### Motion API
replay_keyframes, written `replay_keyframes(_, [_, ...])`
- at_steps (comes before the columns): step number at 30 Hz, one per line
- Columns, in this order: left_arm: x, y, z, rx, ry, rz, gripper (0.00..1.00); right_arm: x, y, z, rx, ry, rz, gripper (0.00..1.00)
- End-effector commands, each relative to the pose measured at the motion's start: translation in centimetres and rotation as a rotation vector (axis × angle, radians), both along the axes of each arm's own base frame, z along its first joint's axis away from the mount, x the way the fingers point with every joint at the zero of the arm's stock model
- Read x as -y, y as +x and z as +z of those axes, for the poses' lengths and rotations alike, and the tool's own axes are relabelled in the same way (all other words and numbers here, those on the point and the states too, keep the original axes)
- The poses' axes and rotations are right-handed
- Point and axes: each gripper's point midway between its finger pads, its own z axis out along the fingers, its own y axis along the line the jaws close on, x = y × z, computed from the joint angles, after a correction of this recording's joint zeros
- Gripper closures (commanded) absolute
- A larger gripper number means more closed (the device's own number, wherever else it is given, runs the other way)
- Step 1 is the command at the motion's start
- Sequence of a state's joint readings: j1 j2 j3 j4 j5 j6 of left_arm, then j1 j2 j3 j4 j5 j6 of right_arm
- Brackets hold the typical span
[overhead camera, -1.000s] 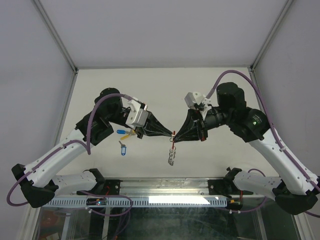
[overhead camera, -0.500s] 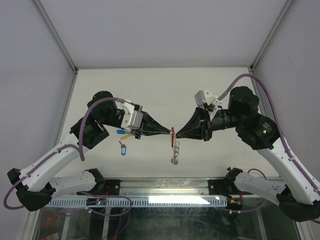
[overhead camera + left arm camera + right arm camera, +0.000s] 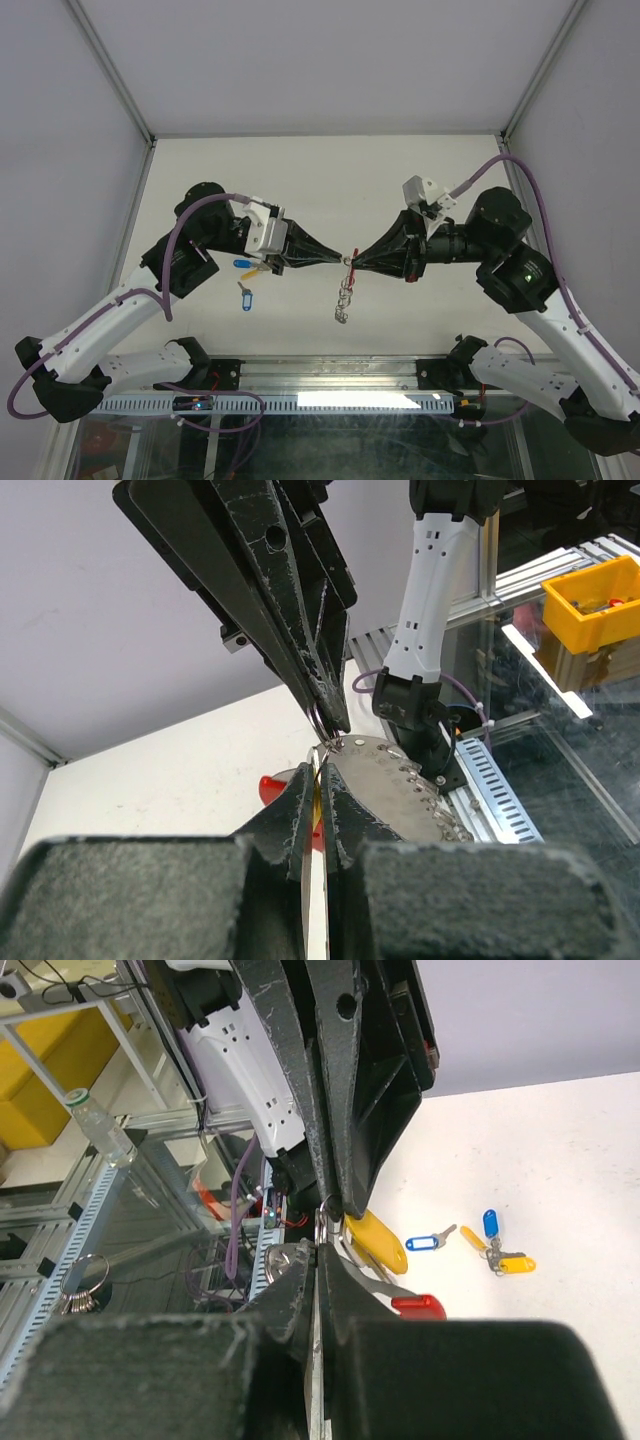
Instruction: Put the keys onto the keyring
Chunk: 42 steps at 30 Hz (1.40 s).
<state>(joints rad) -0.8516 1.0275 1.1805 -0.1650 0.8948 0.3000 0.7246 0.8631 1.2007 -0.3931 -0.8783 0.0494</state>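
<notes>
Pinching keyring (image 3: 343, 300) in right claw (image 3: 354, 261), seemingly yellow key (image 3: 375, 1241) in left claw (image 3: 338, 259), tip to tip; left to thread: four keys (image 3: 425, 1242) on bench (image 3: 300, 170) behind left claw.

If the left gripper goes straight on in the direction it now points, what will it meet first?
Most likely the right gripper: the left gripper points at it almost tip to tip, and the keyring hangs where the tips meet.

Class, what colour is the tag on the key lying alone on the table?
The lone key's tag is blue; right wrist view.
</notes>
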Motion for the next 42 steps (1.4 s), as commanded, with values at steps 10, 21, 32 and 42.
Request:
replay_keyframes(10, [0.0,0.4,1.0,0.022,-0.049,0.037,0.94,0.1,0.6,4.9,0.051,0.243,-0.076,1.0])
replay_keyframes(21, [-0.6,0.4,2.6,0.042,-0.113,0.071,0.69,0.3,0.3,3.2,0.134,0.165,-0.048,1.0])
replay_keyframes(32, [-0.2,-0.5,2.8,-0.008,-0.159,0.007,0.63,-0.1,1.0,2.9,0.176,0.158,-0.058,1.0])
replay_keyframes(42, [0.5,-0.1,2.0,-0.046,-0.151,-0.002,0.66,-0.1,1.2,3.1,0.186,0.158,-0.064,1.0])
